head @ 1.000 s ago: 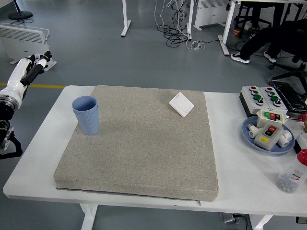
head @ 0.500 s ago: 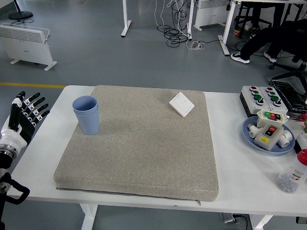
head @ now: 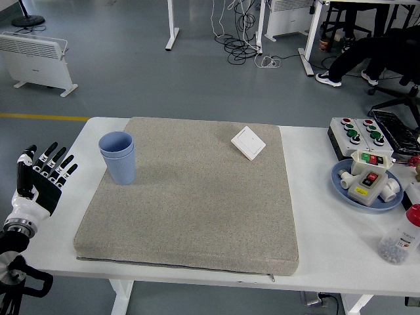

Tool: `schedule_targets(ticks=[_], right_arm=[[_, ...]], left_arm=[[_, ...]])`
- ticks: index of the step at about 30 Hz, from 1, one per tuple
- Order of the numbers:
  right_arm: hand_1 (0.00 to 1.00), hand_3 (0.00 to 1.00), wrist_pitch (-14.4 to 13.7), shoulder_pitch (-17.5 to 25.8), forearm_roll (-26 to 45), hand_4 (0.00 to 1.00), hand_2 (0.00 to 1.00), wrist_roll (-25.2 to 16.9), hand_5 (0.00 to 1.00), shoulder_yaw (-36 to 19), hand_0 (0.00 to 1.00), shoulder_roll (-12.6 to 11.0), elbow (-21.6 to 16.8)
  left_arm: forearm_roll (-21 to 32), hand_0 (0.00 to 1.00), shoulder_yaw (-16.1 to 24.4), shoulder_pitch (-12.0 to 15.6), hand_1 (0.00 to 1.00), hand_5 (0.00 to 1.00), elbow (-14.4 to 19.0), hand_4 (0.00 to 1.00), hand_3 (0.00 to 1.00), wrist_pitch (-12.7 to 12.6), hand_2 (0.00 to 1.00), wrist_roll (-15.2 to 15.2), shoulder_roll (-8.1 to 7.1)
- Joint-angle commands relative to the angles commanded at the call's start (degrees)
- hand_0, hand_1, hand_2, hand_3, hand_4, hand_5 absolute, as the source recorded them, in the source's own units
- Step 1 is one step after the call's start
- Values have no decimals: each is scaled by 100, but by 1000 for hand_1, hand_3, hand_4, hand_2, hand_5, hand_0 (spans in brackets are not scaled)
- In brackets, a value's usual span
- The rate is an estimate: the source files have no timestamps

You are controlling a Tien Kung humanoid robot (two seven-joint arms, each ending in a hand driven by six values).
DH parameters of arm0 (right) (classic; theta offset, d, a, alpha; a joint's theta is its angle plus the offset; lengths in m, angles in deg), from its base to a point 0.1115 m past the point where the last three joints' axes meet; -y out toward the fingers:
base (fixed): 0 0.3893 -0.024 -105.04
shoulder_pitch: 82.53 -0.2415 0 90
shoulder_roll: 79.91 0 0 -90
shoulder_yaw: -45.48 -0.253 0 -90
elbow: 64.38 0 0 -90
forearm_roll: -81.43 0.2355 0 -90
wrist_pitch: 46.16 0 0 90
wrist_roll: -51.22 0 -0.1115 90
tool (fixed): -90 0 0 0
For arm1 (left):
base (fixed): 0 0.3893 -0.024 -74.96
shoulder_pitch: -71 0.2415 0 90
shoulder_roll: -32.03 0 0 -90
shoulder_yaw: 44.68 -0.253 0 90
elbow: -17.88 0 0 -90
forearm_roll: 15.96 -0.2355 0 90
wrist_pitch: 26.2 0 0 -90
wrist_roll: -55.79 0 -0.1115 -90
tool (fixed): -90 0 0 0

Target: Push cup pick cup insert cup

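1. On the white table (head: 72, 216) lies a big grey mat (head: 197, 197), and I place all other things by this mat.
2. Near the mat's far left corner stand two blue cups (head: 118, 157), one set inside the other, both upright with the mouth up.
3. The cups rest on the mat itself, close to its left edge, and nothing touches them.
4. Left of the mat, at the table's left edge, the robot's left hand (head: 41, 182) is held up with the fingers straight and spread apart, and it holds nothing.
5. This hand is well apart from the cups, nearer to me than they are.
6. Near the mat's far right corner a small white square switch plate (head: 248, 142) lies flat on the mat, turned at an angle.
7. Right of the mat, on the bare table, sits a blue plate (head: 341, 187) with a small button box and white pieces on it.
8. Behind that plate stands a grey control box (head: 359, 134) with red and green buttons.
9. At the right edge of the table, toward the mat's near side, stands a clear bottle (head: 400, 237) with a red cap.
10. Beyond the mat's far side, on the grey floor, are table legs and loose cables (head: 239, 46).
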Motion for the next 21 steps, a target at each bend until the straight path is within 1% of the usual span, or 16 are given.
schedule_targets(ticks=[5, 11, 14, 15, 17, 21], right_arm=[[683, 568, -1, -17, -14, 131, 679, -5, 470, -21, 773, 3, 0], [683, 568, 3, -37, -26, 131, 679, 0, 470, -16, 774, -1, 0], [683, 568, 5, -45, -46, 131, 679, 8, 470, -17, 774, -1, 0], [683, 568, 6, -46, -54, 129, 679, 12, 470, -21, 774, -1, 0], [683, 568, 7, -45, -58, 129, 679, 13, 470, -19, 774, -2, 0], [683, 567, 11, -45, -65, 129, 679, 14, 471, -22, 774, -8, 0]], left_arm=[[-102, 850, 61, 57, 877, 998, 10, 584, 877, -31, 930, -62, 75], [-200, 861, 33, 113, 881, 998, -13, 580, 882, -81, 937, -198, 185], [-217, 861, -22, 166, 881, 998, -64, 580, 882, -125, 937, -336, 256], [-225, 870, -44, 191, 894, 998, -77, 579, 897, -142, 962, -404, 284], [-223, 870, -70, 224, 894, 998, -90, 579, 897, -174, 962, -501, 315], [-216, 879, -98, 266, 899, 998, -101, 578, 902, -206, 964, -622, 341]])
